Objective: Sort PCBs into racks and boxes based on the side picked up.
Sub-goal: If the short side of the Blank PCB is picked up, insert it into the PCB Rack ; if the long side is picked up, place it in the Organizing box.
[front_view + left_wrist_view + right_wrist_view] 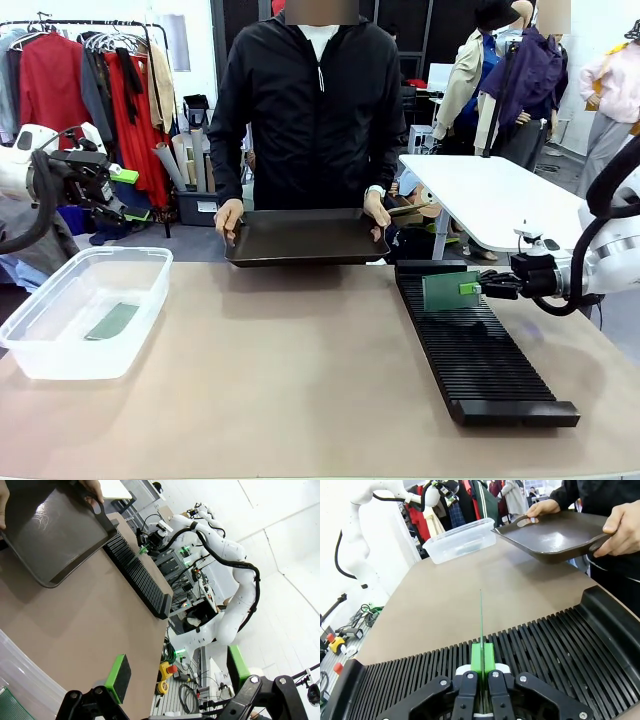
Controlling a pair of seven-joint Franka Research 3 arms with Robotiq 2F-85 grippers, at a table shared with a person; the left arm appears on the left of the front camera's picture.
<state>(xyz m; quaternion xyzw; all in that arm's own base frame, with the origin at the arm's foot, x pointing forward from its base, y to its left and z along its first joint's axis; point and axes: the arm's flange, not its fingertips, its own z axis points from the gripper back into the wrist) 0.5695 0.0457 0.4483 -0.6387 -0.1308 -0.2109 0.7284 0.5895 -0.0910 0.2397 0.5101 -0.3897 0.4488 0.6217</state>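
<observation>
The right gripper [481,662] pinched a thin green circuit board [451,291] upright over the long black slotted rack [478,350], where slight tilt risked missing a slot.

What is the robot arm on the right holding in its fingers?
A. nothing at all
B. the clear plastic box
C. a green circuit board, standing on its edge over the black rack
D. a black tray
C: the right gripper is shut on a green circuit board, upright above the slotted black rack; the black tray is in the person's hands.
</observation>
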